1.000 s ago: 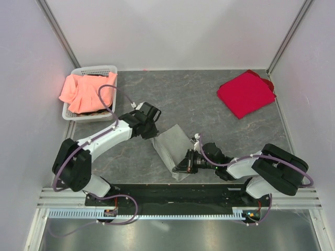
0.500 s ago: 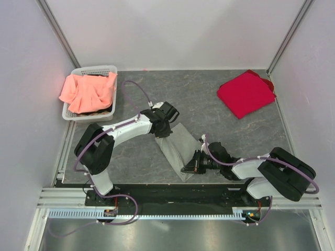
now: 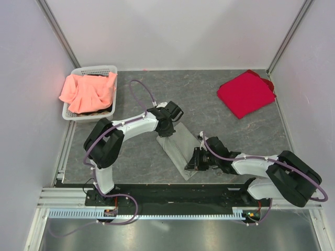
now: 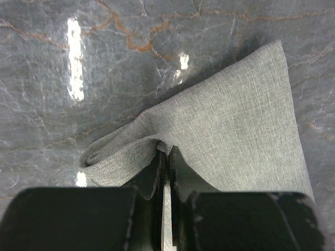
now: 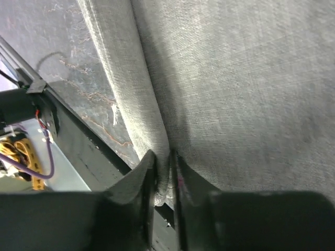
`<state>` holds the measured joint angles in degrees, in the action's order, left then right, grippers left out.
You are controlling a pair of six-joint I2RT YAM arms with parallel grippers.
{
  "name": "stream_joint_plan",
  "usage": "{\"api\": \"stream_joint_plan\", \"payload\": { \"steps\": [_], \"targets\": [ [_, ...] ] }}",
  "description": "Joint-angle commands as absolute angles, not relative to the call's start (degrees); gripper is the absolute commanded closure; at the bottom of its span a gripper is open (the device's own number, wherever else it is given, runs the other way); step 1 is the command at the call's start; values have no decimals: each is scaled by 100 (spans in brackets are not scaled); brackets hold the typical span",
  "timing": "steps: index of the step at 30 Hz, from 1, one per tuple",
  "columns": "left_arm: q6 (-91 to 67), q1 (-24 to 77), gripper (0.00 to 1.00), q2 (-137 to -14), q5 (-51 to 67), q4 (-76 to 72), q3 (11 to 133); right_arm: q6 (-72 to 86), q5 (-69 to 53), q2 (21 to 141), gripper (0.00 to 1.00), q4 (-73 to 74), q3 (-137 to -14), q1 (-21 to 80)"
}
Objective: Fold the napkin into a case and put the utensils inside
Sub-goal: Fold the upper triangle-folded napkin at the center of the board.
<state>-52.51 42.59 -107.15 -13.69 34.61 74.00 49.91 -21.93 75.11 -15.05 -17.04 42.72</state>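
The grey-green napkin (image 3: pixel 180 150) lies on the marble table as a narrow folded strip, running diagonally from far left to near right, close to the shape of the case. My left gripper (image 3: pixel 166 128) is at its far end, shut on a raised fold of the napkin (image 4: pixel 225 130) in the left wrist view. My right gripper (image 3: pixel 192 163) is at the near end, its jaws only narrowly apart, with the napkin's (image 5: pixel 235 78) doubled edge pinched between the fingertips (image 5: pixel 150 158). The utensils are out of view.
A white basket (image 3: pixel 112 69) with a salmon-orange cloth (image 3: pixel 86 91) stands at the far left. A bright red cloth (image 3: pixel 245 94) lies at the far right. The black base rail (image 3: pixel 172 191) runs just in front of the napkin's near end.
My left gripper has swung right with the napkin's far edge, folding the cloth into a narrower strip. My right gripper has shifted slightly right and its jaws have eased a little.
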Motion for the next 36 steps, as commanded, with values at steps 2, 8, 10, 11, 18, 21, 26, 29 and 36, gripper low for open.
{"api": "stream_joint_plan", "payload": {
  "steps": [2,8,10,11,18,21,26,29,36],
  "targets": [
    [-5361,4201,98,-10810,-2030,3164,7708,4167,-1952,7392,64,-20,-2188,4289],
    [-5344,4201,98,-10872,-2004,3155,7691,3561,-1345,6927,39,1246,-2856,4289],
    [-5335,4201,98,-10898,-2004,3138,7699,3420,-1292,6891,35,1397,-3023,4289],
    [-5326,4201,98,-10907,-2004,3129,7699,3280,-1292,6899,32,1476,-3067,4298],
    [-5309,4201,98,-10986,-1987,3129,7769,2884,-1171,7040,18,1661,-3480,4640],
    [-5291,4192,98,-11013,-1986,3129,7787,2821,-976,7058,15,1767,-3603,4842],
    [-5282,4192,98,-11013,-1978,3129,7805,2795,-756,6698,13,1811,-3700,4957],
    [-5282,4192,98,-11021,-1978,3138,7822,2734,-765,6741,12,1925,-3735,4957],
    [-5273,4192,98,-11030,-1960,3129,7822,2452,-862,6811,6,1723,-3586,4957]
  ]
}}
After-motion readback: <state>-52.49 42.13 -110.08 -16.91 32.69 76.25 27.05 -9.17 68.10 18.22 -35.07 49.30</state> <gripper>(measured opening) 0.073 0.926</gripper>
